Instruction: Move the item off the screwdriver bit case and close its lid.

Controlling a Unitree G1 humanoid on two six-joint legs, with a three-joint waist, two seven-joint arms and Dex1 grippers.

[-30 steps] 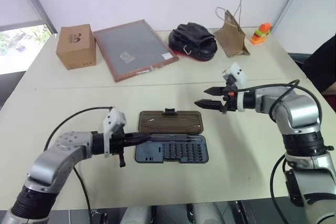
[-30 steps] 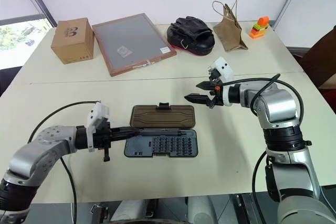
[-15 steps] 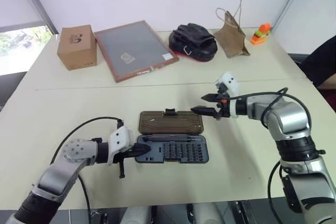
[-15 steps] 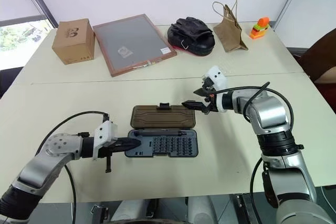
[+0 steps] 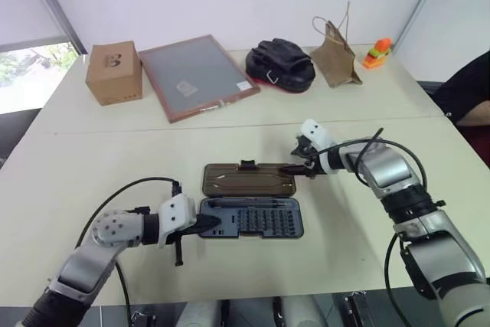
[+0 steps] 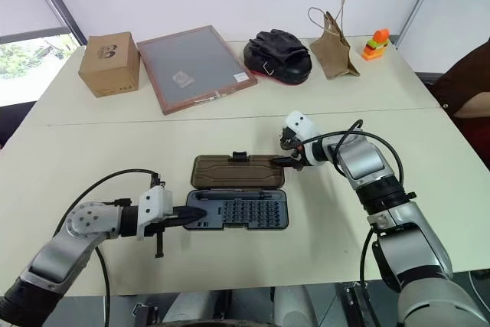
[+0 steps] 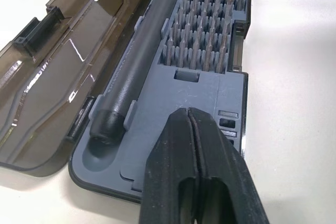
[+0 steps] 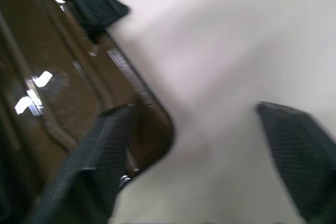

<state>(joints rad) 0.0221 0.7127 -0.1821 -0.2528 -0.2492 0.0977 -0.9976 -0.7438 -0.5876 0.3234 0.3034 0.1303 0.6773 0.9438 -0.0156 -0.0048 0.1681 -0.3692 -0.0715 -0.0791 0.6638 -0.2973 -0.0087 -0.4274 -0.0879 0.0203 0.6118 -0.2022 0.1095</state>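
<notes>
Two arms flank our bit case (image 6: 239, 212) on the surface (image 6: 92, 143), long axis left-right: right jaws, spread, straddle the far-lying lid (image 6: 233, 171) at its right end; left jaws, pressed together, sit at the case's left end.

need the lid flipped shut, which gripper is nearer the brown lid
Right. The right gripper, fingers open, straddles the brown lid at its right corner. The left gripper, fingers shut, is over the left end of the bit tray.
</notes>
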